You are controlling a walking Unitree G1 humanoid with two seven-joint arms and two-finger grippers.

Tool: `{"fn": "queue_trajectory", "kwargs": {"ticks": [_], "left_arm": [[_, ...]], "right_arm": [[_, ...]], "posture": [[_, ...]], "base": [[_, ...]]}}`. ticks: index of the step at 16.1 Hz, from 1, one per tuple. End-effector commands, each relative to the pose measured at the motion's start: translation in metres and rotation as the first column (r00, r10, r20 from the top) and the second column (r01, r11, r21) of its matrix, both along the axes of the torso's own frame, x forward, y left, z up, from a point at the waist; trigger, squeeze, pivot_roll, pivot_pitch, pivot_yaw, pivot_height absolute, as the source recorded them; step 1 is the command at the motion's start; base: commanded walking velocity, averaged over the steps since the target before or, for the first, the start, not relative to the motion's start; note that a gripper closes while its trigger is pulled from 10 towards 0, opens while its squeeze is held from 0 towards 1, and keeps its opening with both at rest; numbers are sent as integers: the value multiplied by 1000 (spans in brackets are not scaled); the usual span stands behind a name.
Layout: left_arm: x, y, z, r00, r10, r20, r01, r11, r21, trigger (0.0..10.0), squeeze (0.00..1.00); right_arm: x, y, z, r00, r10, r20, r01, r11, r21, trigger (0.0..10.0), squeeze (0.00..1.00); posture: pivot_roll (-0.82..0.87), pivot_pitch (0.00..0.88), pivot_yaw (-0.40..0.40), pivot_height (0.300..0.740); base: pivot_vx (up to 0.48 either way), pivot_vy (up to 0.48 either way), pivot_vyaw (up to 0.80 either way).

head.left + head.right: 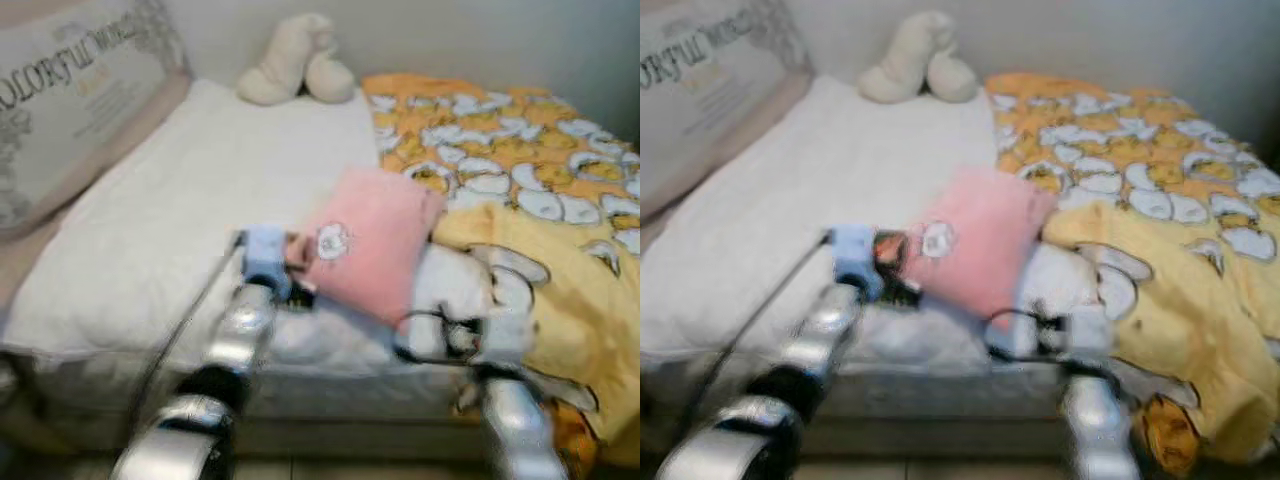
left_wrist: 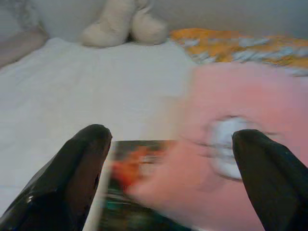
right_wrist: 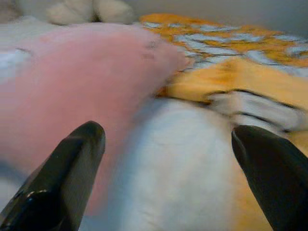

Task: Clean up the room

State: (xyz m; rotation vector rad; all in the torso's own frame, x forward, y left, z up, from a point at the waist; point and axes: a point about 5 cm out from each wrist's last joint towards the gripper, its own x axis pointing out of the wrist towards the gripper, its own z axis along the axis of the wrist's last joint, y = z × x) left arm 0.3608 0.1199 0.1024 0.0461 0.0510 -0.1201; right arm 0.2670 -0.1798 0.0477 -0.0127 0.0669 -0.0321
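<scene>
Both arms are stretched toward the near edge of the bed (image 1: 150, 230), so the step in hand looks like the reach for the pink pillow (image 1: 368, 240) that lies tilted near the middle of the mattress, its lower corner close to the front edge. The left hand (image 2: 168, 178) has its two black fingers spread wide, one on each side of the pillow's near corner and of a dark, colourful flat thing (image 2: 132, 178), perhaps a book or a printed card, that lies just under or beside that corner; blur hides whether the fingers touch either. The right hand (image 3: 168, 178) is spread as well, pointing at a white bit of bedding (image 3: 178, 183) between the pillow and the folded-back yellow blanket (image 1: 560, 290), and it holds nothing. As a judgement, the next move calls for one hand to come forward and close on the soft pillow corner, firmly enough that the stuffing does not slip out, without catching the flat thing by mistake. The surface is a white sheet, slightly rumpled, over a mattress; the blanket with its white cartoon pattern covers the right half of the bed and spills over the front. A cream soft toy (image 1: 295, 60) sits against the pale wall at the far side, and a large printed pillow (image 1: 70, 100) leans at the left end.
</scene>
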Motion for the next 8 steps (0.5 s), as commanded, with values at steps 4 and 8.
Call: {"fn": "queue_trajectory", "kwargs": {"ticks": [4,8], "left_arm": [[9,-8,13,999,-22,27,21,1000,6,10000,0],[20,-6,23,991,-121,-48,120,992,-32,10000,0]], "right_arm": [[7,-8,15,999,-16,40,14,999,44,10000,0],[19,-11,24,998,-58,-1,56,951,305,10000,0]], "posture": [[19,0,29,740],[18,0,27,740]], "base": [[480,0,0],[360,0,0]]}}
